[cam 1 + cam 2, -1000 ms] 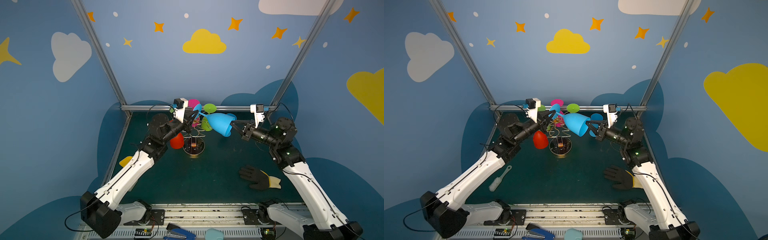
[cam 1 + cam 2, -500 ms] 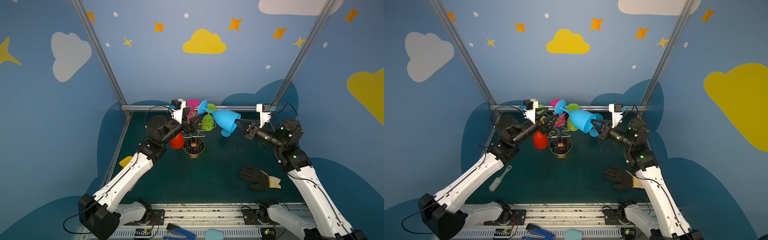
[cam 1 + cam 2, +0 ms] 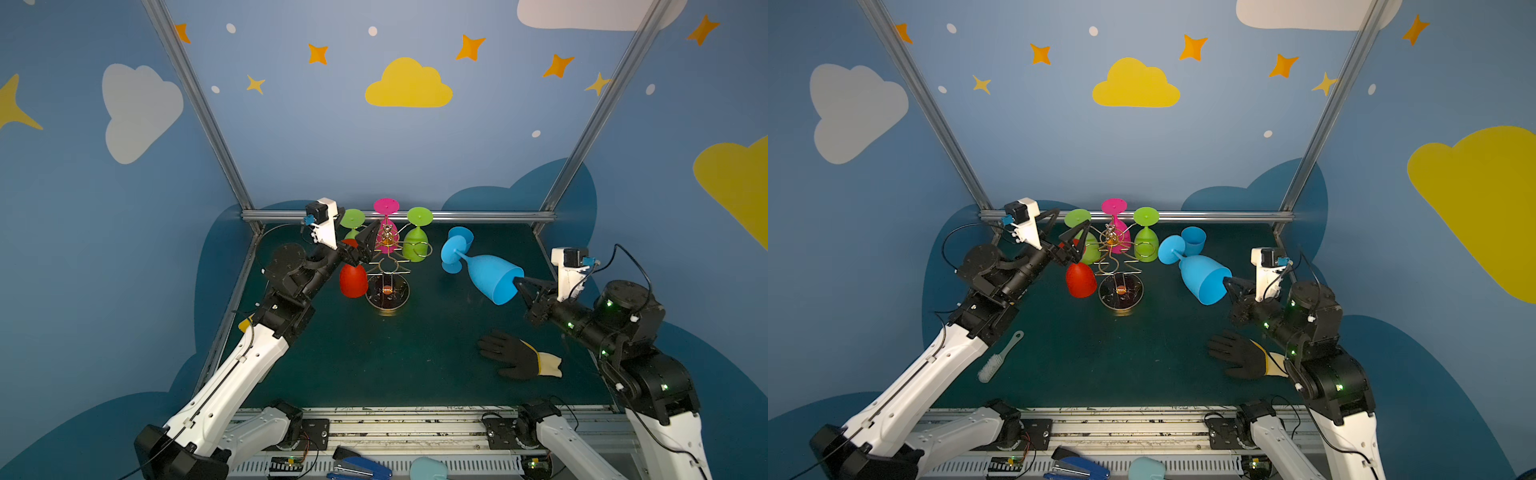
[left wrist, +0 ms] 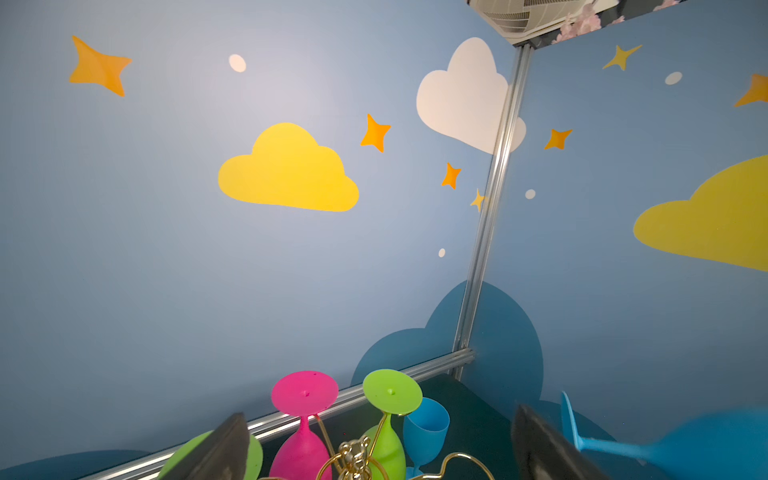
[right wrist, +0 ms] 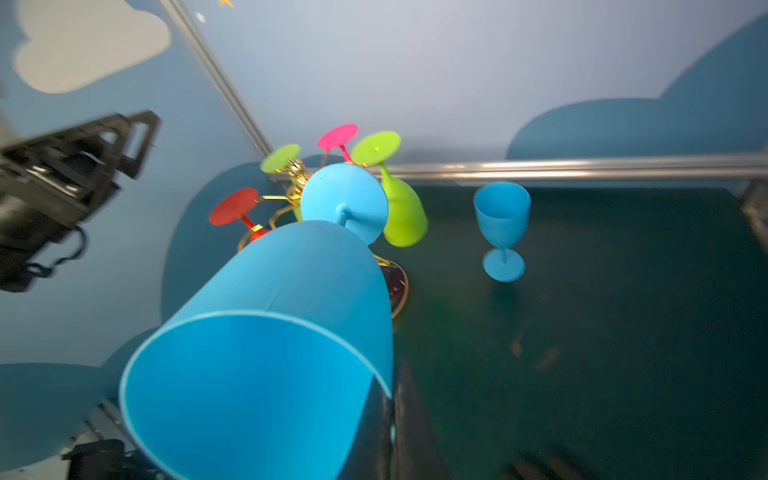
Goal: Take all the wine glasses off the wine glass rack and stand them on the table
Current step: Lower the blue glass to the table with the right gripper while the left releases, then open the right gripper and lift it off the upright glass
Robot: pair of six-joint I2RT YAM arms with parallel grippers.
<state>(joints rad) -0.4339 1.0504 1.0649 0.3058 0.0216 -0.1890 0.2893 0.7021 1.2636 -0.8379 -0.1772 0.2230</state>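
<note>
Jaws of your right gripper (image 3: 519, 284) pinch the rim of the blue wine glass (image 3: 488, 276), mid-right and clear of the wine glass rack (image 3: 387, 266), while your left gripper (image 3: 1072, 219) gapes wide; the glass is likely light, slick plastic, so hold firmly.

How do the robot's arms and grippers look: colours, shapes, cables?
The left arm and right arm have white links and black joints. The left gripper and right gripper have black fingers shaped as open triangles. Each wrist carries a white camera with a blue plug and a black cable. Small green lights dot the right arm.
</note>
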